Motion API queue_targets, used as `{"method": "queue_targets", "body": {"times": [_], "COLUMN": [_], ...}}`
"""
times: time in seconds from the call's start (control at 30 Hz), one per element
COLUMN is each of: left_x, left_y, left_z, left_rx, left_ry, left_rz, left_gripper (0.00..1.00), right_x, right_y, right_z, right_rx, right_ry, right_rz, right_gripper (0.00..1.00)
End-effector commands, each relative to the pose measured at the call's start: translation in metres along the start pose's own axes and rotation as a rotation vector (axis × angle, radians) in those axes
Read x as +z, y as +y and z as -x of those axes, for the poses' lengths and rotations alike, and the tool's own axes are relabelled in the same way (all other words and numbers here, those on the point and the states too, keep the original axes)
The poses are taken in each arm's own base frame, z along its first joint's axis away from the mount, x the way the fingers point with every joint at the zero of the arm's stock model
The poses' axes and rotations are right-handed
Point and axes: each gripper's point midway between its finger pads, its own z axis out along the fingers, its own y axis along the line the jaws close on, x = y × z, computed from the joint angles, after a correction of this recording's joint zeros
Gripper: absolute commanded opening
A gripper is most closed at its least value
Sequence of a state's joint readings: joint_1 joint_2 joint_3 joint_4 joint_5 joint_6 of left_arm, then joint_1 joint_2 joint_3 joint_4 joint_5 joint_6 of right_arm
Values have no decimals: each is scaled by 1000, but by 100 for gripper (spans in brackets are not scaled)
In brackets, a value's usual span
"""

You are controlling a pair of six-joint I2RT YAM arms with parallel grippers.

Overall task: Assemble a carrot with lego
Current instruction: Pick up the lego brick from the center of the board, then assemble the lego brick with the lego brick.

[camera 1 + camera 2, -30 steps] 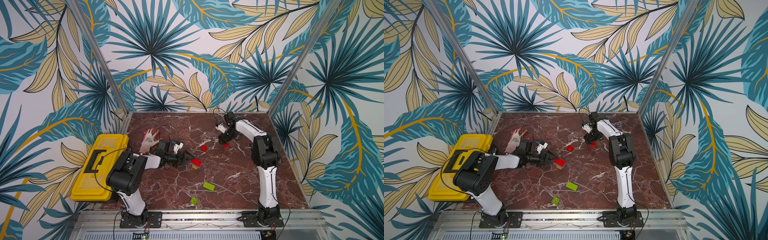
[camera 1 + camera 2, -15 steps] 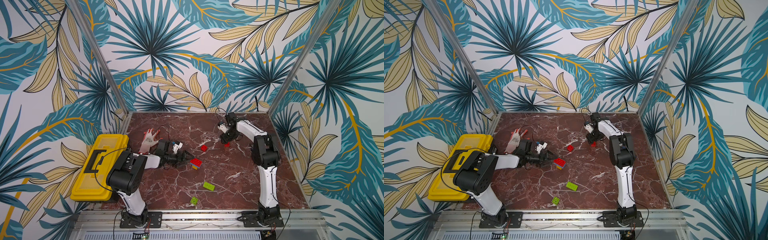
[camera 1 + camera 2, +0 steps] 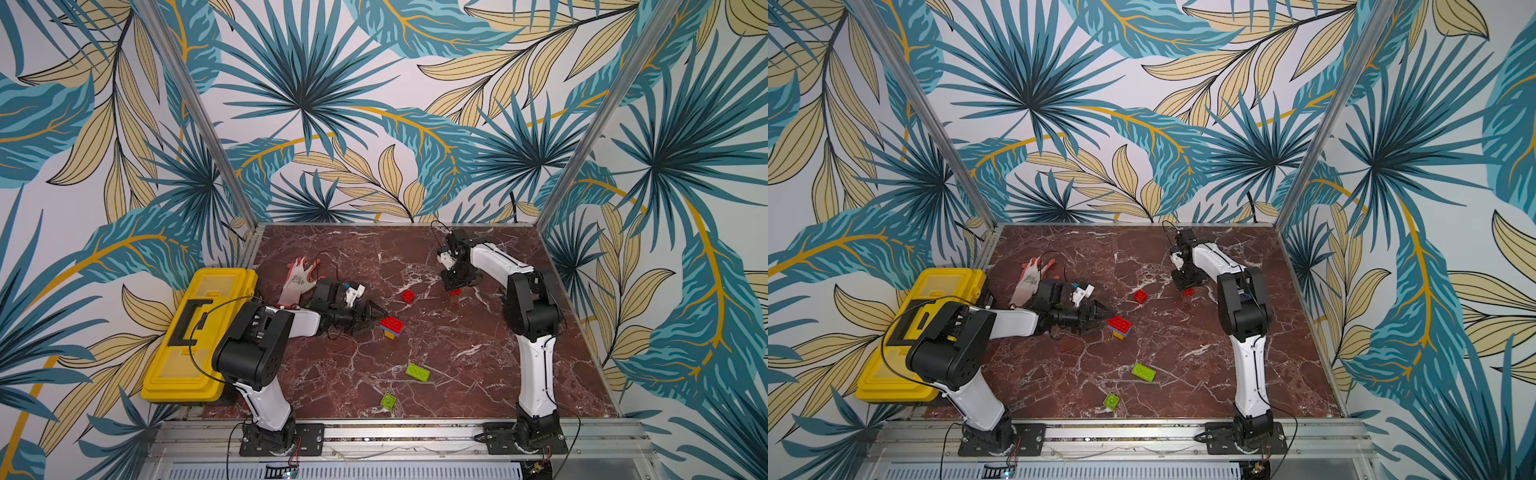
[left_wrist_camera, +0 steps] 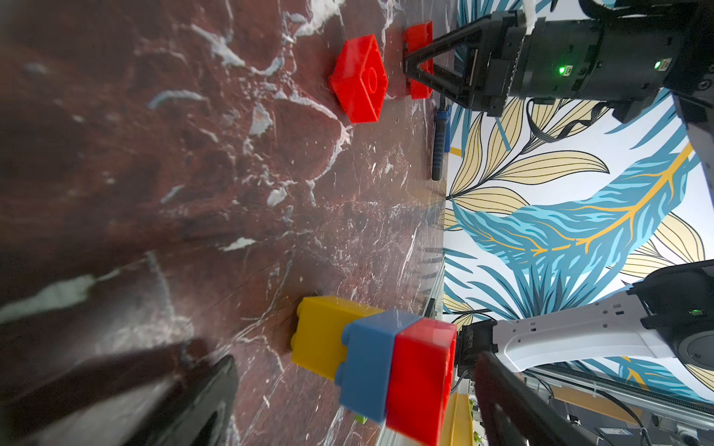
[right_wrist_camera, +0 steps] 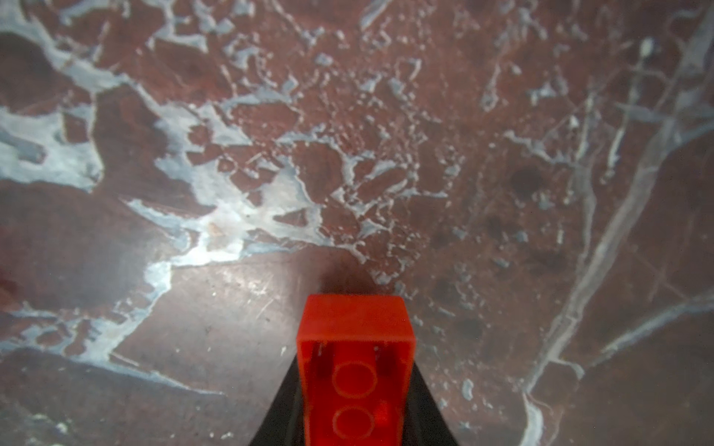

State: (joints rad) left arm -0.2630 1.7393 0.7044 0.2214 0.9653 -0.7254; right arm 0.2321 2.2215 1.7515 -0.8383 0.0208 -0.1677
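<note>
- Right gripper (image 3: 456,286): clamped on small red brick (image 5: 355,367), far right.
- Left gripper (image 3: 376,321): spread wide, just left of yellow-blue-red carrot stack (image 3: 392,326), mid-table.
- Long green brick (image 3: 417,372), small green brick (image 3: 388,401): loose, nearer.

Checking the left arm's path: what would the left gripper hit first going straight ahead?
Probably the brick stack, red on blue on yellow, just ahead of the open left gripper; exact alignment is hard to judge.

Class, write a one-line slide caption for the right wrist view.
The right gripper grips a red brick, hollow underside toward the camera, with the red marble tabletop beyond.
</note>
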Motion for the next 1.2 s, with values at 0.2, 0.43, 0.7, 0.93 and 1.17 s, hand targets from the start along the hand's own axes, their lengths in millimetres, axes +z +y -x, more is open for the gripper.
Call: {"method": "queue_targets", "body": {"times": [0.2,0.43,0.7,0.93,1.17], "left_x": [-17,-29,-37,-35,-33], "left_y": [-8,-2,11,18,22], "left_z": [6,7,8,7,8], "left_rx": [51,28,-25,-51,-70], "left_ry": [-67,-120,-142,-135,-127], "left_rz": [-23,-19,-3,2,3], "left_gripper": [100,100,99,99,99], "right_x": [-62,-112,-132,-126,-118], "right_y": [46,133,214,251,266], "right_z": [-26,-34,-35,-41,-53], "right_rx": [-95,-263,-403,-483,-543], "right_ry": [36,-28,-62,-45,-10], "right_rz": [6,80,137,151,153], "right_gripper": [17,17,17,17,17]}}
